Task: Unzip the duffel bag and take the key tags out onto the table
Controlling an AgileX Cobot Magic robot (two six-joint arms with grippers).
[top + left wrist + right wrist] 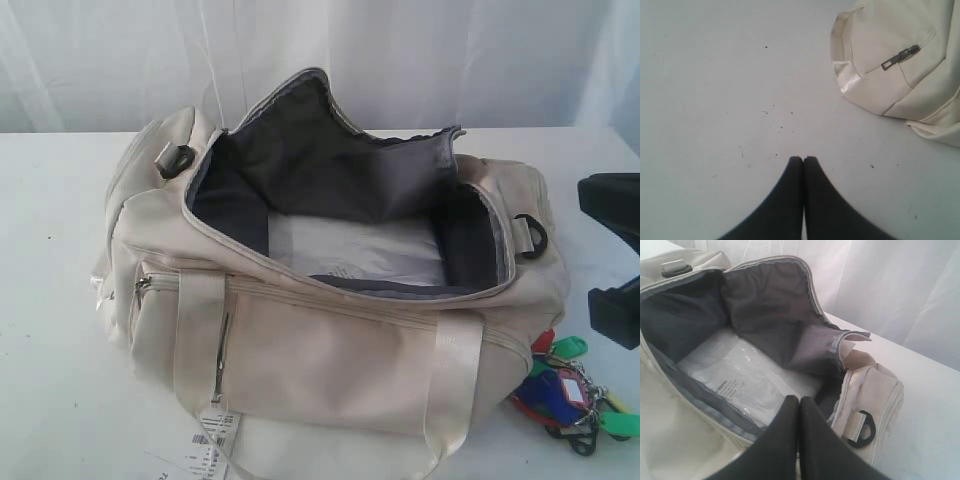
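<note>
The cream duffel bag lies on the white table with its top zip wide open, showing dark grey lining. The key tags, a bunch in green, blue and red, rest on the table against the bag's front right corner. My right gripper is shut and empty, hovering to the right of the bag. Black parts of that arm show at the right edge of the exterior view. My left gripper is shut and empty over bare table, apart from the bag's end.
A clear plastic sheet with print lies flat on the bag's floor. A white barcode hangtag hangs at the front left. A black D-ring sits on the bag's right end. A white curtain hangs behind the table.
</note>
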